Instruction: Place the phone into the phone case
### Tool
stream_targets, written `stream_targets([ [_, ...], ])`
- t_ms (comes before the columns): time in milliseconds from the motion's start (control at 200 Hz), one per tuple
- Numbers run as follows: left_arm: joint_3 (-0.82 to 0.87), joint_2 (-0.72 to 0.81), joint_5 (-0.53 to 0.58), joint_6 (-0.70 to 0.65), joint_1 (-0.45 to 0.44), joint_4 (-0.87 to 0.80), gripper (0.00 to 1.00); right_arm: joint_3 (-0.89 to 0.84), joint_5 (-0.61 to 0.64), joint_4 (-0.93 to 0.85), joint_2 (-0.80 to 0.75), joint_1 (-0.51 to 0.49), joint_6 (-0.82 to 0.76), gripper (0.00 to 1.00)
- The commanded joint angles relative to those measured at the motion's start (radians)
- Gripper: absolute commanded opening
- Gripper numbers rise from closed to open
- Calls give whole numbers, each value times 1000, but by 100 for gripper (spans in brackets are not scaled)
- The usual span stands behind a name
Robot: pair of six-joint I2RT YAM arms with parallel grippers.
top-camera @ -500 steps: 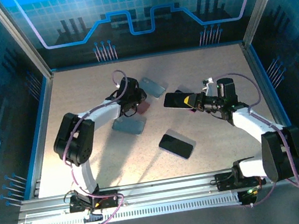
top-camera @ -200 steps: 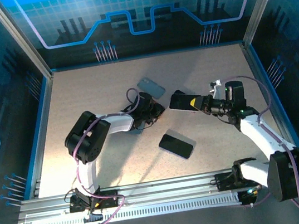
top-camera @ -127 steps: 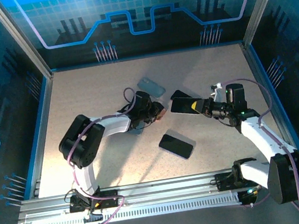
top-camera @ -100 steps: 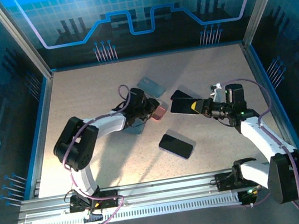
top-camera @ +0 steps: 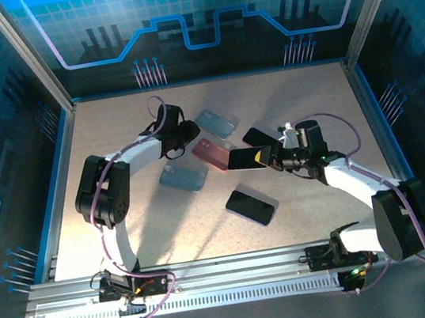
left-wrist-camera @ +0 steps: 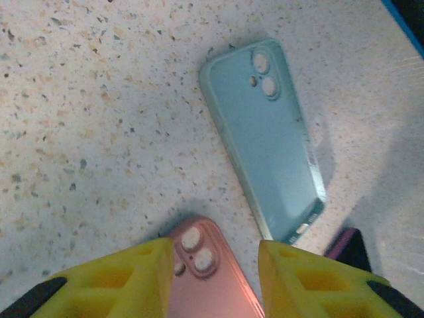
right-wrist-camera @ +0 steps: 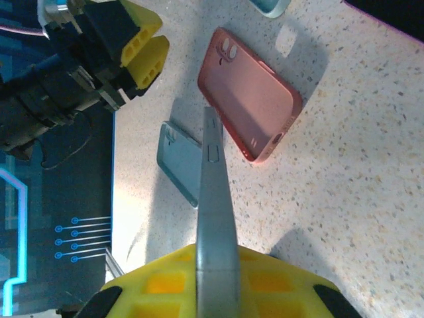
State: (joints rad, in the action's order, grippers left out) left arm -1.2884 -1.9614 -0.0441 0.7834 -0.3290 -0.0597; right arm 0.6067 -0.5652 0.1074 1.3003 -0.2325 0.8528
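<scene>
The right gripper (top-camera: 276,157) is clamped on a dark phone (right-wrist-camera: 214,199), which stands edge-up between its yellow fingers (right-wrist-camera: 156,286). Just past the phone's far end, a pink case (right-wrist-camera: 248,109) lies on the speckled table (right-wrist-camera: 358,165), its camera holes at the end furthest from those fingers. A grey-blue case (right-wrist-camera: 180,162) lies left of the held phone. The left gripper (left-wrist-camera: 215,265) hovers partly open, holding nothing. The pink case's camera corner shows in the gap between its fingertips, untouched. A teal case (left-wrist-camera: 265,139) lies just ahead of them. A second phone (top-camera: 250,207) lies flat, on the arm-base side of the right fingers.
</scene>
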Motion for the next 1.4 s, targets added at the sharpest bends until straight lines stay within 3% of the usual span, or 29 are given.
stream_targets([
  [0,-48,-76,11,-86,19,-54,39,76,9,113,43,-24,27,0],
  [355,-6,-113,-40,-65,18,1,40,154,13,138,162,-40,24,0],
  [1221,306,119,-156,145,-91,172,40,149,-34,195,279,-25,41,0],
  [1396,363,194,-134,145,-91,173,41,179,-72,169,310,-18,10,0],
])
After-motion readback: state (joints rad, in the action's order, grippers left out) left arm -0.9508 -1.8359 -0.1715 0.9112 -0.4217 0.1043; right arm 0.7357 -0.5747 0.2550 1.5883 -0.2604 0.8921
